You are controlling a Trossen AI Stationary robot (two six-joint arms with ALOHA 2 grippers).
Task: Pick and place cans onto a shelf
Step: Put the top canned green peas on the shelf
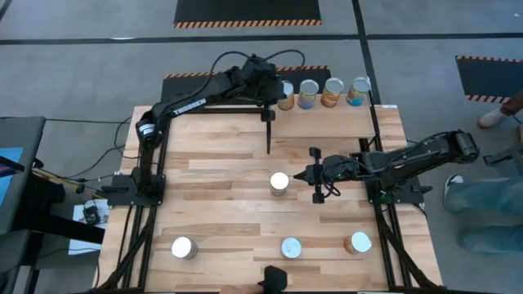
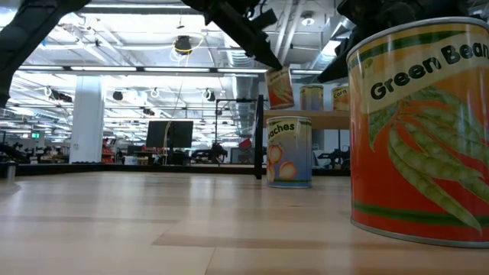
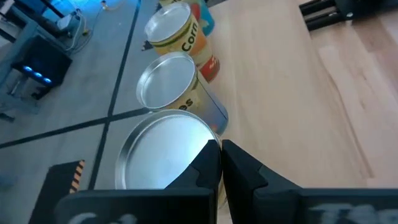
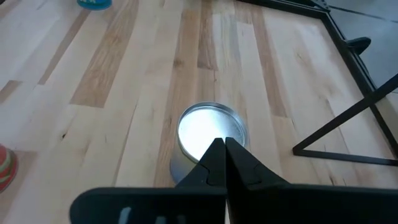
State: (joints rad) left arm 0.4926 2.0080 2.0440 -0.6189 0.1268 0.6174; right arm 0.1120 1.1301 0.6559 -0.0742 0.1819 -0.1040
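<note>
Four cans stand in a row on the pale wooden shelf (image 3: 280,87) at the table's far edge. The leftmost can (image 1: 284,94) is beside my left gripper (image 1: 274,91), which is shut. Its fingertips (image 3: 214,155) sit at the rim of that can's lid (image 3: 158,155). In the low view this can (image 2: 280,86) looks a little tilted. My right gripper (image 1: 299,174) is shut. It hovers just right of and above a peaches can (image 1: 279,181) that stands on its base mid-table, also seen in the right wrist view (image 4: 208,134). My left gripper has its shut fingertips at the near-right rim of the leftmost can's lid (image 3: 205,146), coming from above on a slant. Whether they touch the can I cannot tell.
Three more cans stand near the front edge (image 1: 184,247), (image 1: 292,247), (image 1: 358,242). The middle one fills the right of the low view (image 2: 420,122). A black post (image 1: 268,135) rises mid-table, and black frame bars (image 4: 348,124) run along the right side. A person's legs (image 1: 482,204) show beyond the right edge.
</note>
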